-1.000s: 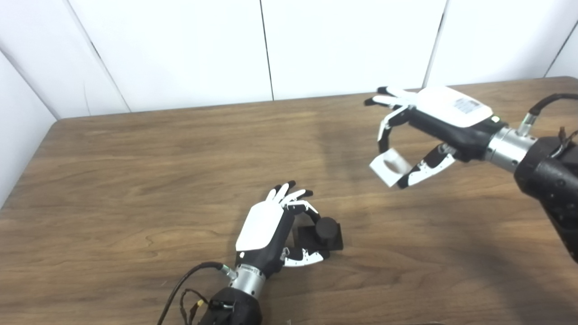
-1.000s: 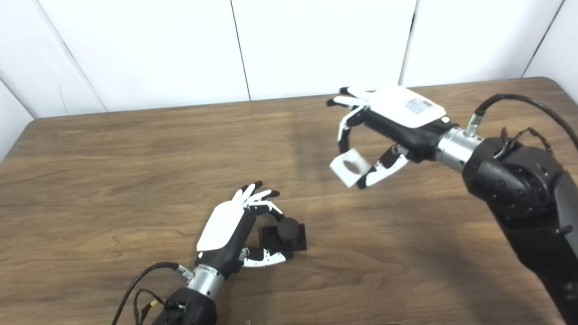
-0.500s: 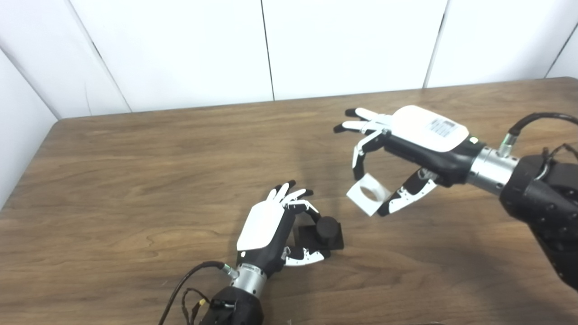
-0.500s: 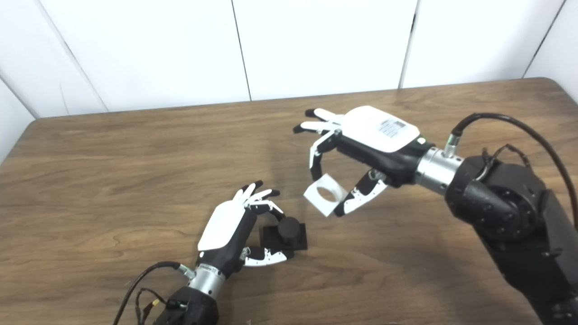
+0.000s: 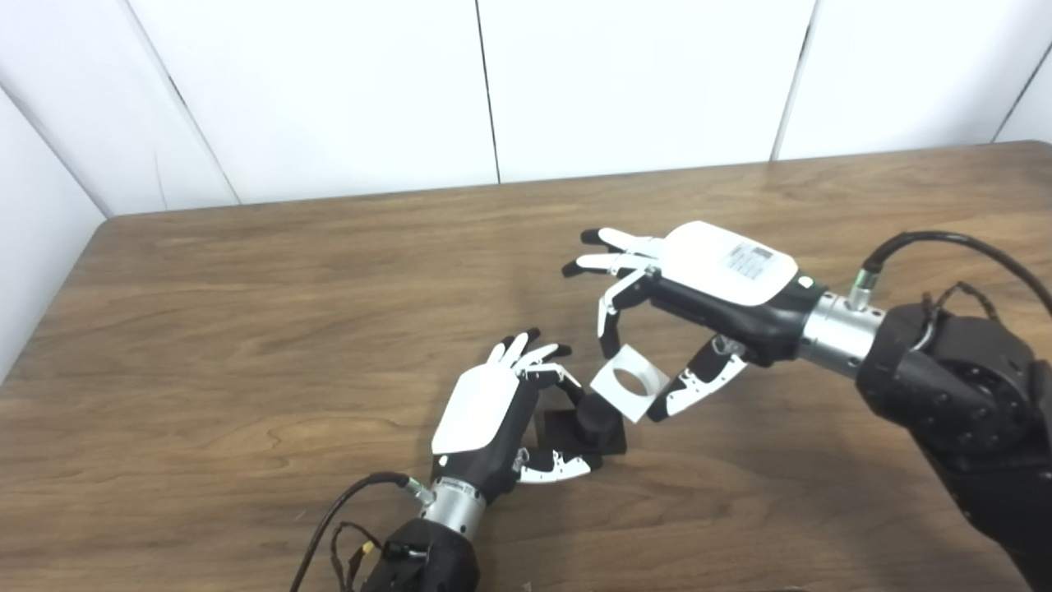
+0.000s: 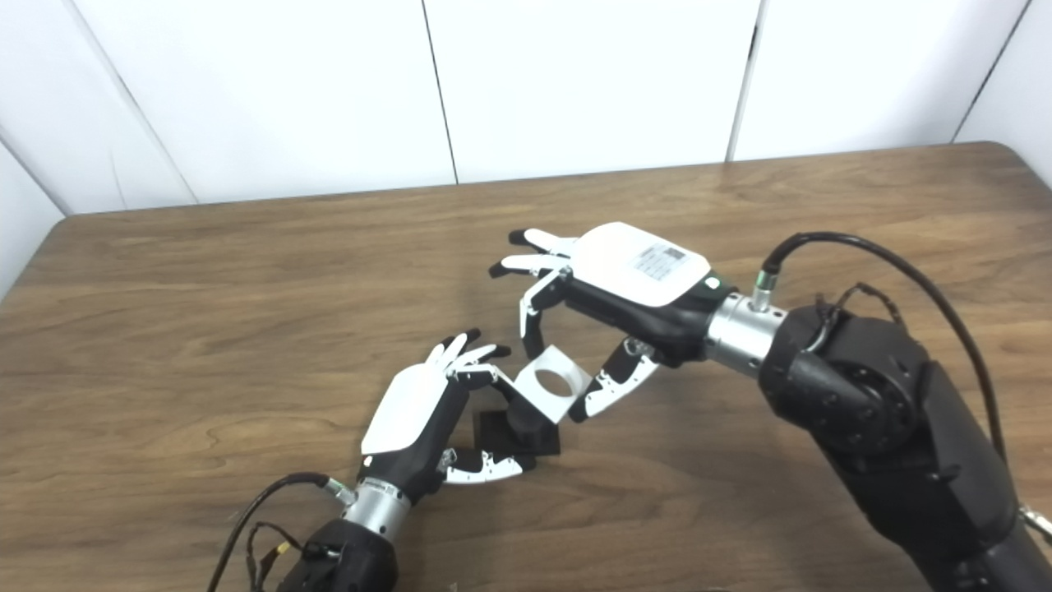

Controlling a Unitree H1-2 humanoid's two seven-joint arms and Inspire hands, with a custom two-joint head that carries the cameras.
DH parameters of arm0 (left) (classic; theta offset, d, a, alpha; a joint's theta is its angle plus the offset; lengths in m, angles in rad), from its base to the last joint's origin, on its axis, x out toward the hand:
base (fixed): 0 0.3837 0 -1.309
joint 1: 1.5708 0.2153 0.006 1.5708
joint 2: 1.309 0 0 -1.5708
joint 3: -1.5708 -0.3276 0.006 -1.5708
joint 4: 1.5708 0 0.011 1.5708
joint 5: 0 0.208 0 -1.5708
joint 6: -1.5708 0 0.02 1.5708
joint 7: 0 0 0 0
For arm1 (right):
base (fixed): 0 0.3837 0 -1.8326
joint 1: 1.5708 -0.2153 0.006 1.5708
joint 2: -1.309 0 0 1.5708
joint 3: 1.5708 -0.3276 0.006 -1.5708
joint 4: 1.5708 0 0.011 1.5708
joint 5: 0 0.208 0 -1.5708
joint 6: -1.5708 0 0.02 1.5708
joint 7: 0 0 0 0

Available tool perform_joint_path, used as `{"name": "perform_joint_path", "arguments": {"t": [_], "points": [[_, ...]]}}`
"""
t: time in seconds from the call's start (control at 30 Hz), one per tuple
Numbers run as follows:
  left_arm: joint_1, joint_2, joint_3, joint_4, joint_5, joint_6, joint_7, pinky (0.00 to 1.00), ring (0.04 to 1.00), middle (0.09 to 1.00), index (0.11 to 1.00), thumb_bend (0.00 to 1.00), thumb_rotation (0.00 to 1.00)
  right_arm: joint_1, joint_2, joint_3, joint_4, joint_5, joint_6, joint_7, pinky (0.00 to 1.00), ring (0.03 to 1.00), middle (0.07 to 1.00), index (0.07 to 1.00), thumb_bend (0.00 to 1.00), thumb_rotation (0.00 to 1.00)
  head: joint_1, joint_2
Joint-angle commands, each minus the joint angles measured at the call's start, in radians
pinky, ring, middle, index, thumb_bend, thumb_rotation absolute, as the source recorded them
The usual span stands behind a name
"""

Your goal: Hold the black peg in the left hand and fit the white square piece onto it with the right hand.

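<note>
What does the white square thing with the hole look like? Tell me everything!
The white square piece is flat, plain white and looks like plastic, with one round hole through its middle. The right hand pinches it by its edges, tilted, in the air just beside the black peg. Whether it touches the peg is unclear.

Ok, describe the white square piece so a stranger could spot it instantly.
On the wooden table, follow the right hand to its fingers. They pinch the white square piece, a flat tile with a round hole, beside the black peg.
</note>
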Motion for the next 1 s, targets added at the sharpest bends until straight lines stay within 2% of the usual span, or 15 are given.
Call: {"name": "perform_joint_path", "arguments": {"t": [0.0, 0.3, 0.5, 0.73, 0.97], "points": [[-0.014, 0.005, 0.005, 0.004, 0.011, 0.005, -0.001, 1.0, 0.989, 0.873, 0.487, 0.51, 0.08, -0.041, 0.012, -0.003, -0.01, -0.024, -0.018, -0.017, 0.95, 1.0, 0.919, 0.49, 0.53, 0.14, 0.001, 0.002], [-0.012, 0.0, 0.003, 0.002, 0.014, 0.005, -0.001, 1.0, 0.991, 0.871, 0.487, 0.51, 0.08, -0.044, 0.026, 0.048, -0.002, -0.142, -0.083, -0.011, 0.98, 1.0, 0.933, 0.49, 0.52, 0.13, -0.002, 0.001], [-0.014, -0.004, 0.0, 0.007, 0.014, 0.005, 0.001, 1.0, 0.992, 0.868, 0.487, 0.51, 0.08, -0.055, 0.025, 0.069, 0.0, -0.209, -0.139, -0.012, 0.96, 1.0, 0.933, 0.49, 0.52, 0.13, 0.001, 0.002], [-0.018, -0.008, -0.003, 0.007, 0.019, 0.01, -0.003, 1.0, 0.988, 0.869, 0.487, 0.51, 0.08, -0.068, 0.032, 0.085, 0.0, -0.23, -0.159, 0.031, 0.98, 1.0, 0.94, 0.489, 0.52, 0.13, 0.001, 0.002], [-0.018, -0.012, -0.004, 0.006, 0.019, 0.01, -0.001, 1.0, 0.987, 0.866, 0.487, 0.51, 0.07, -0.069, 0.046, 0.09, 0.018, -0.237, -0.187, 0.033, 0.97, 1.0, 0.936, 0.49, 0.52, 0.13, 0.005, 0.006]]}}
